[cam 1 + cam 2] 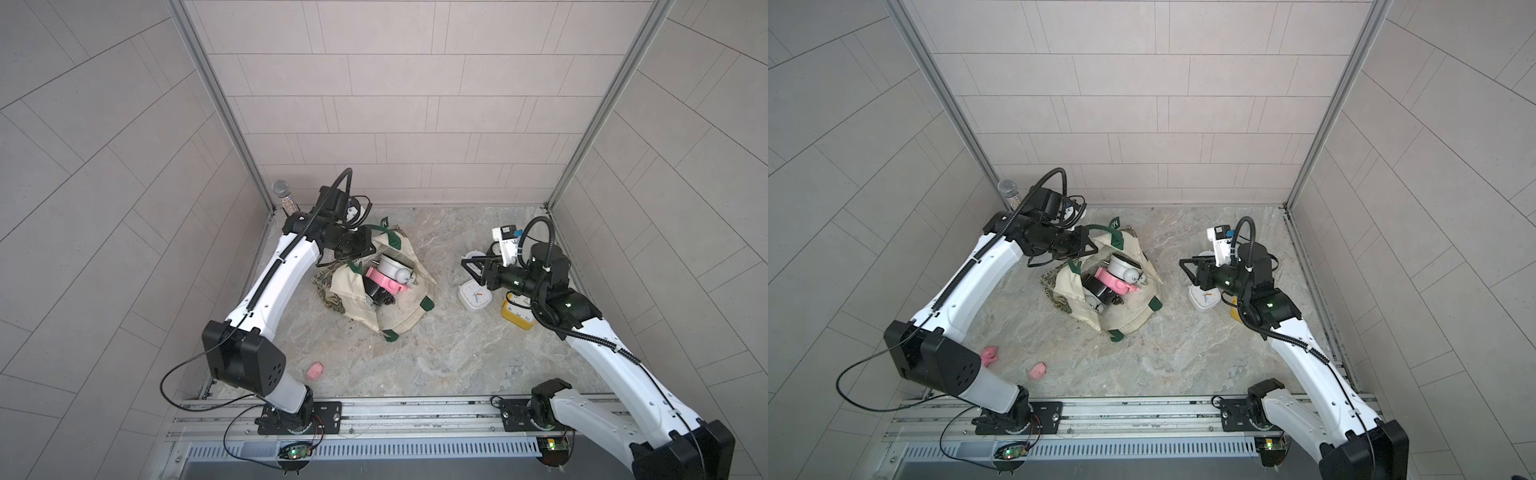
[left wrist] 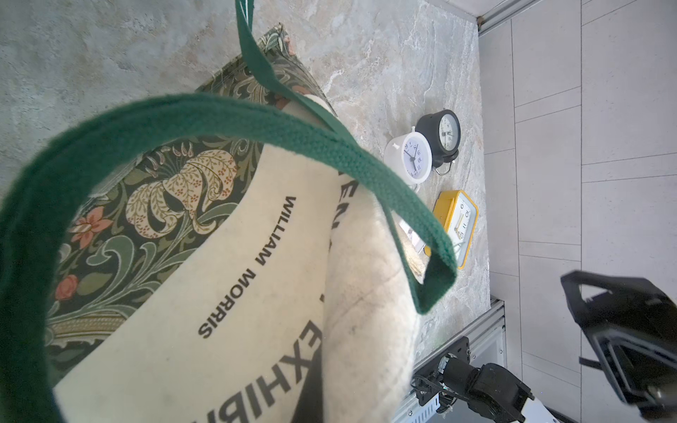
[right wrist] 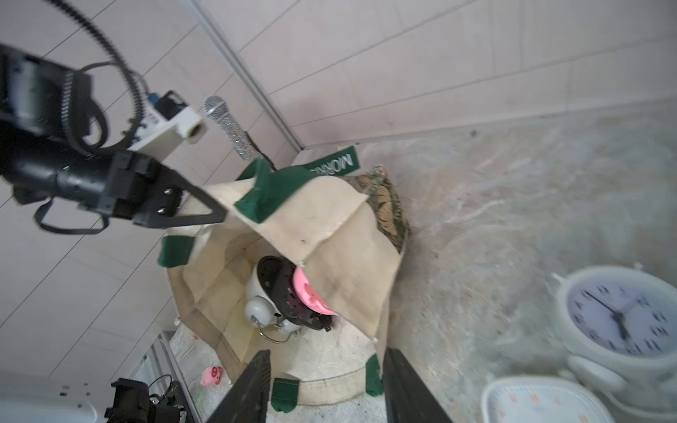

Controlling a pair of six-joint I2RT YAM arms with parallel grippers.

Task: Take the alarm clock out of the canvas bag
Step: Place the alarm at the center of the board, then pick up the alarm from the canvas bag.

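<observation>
Green handle (image 2: 183,113), canvas bag (image 2: 227,293) lettered WILLIAM MORRIS

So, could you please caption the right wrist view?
Open right gripper before canvas bag of alarm clocks, left gripper pinching rim.

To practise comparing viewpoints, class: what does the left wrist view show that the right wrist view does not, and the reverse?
Only the left wrist view: the full name WILLIAM MORRIS on the bag, and a black clock and a yellow clock standing on the table. Only the right wrist view: the bag's inside, holding a pink clock and a white bell clock; a microphone; the left gripper, jaws shut on the bag's rim. Both: the bag and a white round clock outside it.
</observation>
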